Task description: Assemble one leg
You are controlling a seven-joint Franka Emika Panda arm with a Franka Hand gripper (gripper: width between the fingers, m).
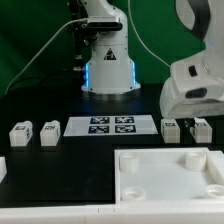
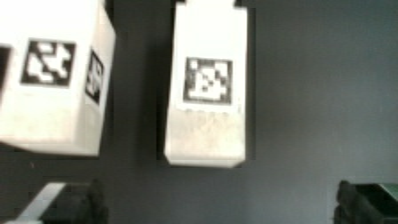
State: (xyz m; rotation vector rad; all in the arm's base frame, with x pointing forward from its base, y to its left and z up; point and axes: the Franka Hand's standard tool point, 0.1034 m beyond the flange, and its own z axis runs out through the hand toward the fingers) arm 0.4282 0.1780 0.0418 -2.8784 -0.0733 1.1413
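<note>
Four small white legs with black-and-white tags lie on the black table. Two are at the exterior view's left [image 1: 20,133] [image 1: 49,131] and two at its right [image 1: 171,128] [image 1: 201,128]. My gripper's white hand [image 1: 192,88] hangs just above the right pair. In the wrist view one leg [image 2: 210,85] lies lengthwise between and ahead of my fingers, and a second leg [image 2: 54,80] lies beside it. My gripper [image 2: 217,205] is open and empty. Its dark fingertips [image 2: 71,203] stand wide apart and touch nothing.
The marker board [image 1: 111,125] lies flat mid-table between the leg pairs. A large white square tray-like part [image 1: 200,182] with corner holes fills the front right. A white edge [image 1: 3,166] shows at the front left. The robot base [image 1: 108,65] stands behind.
</note>
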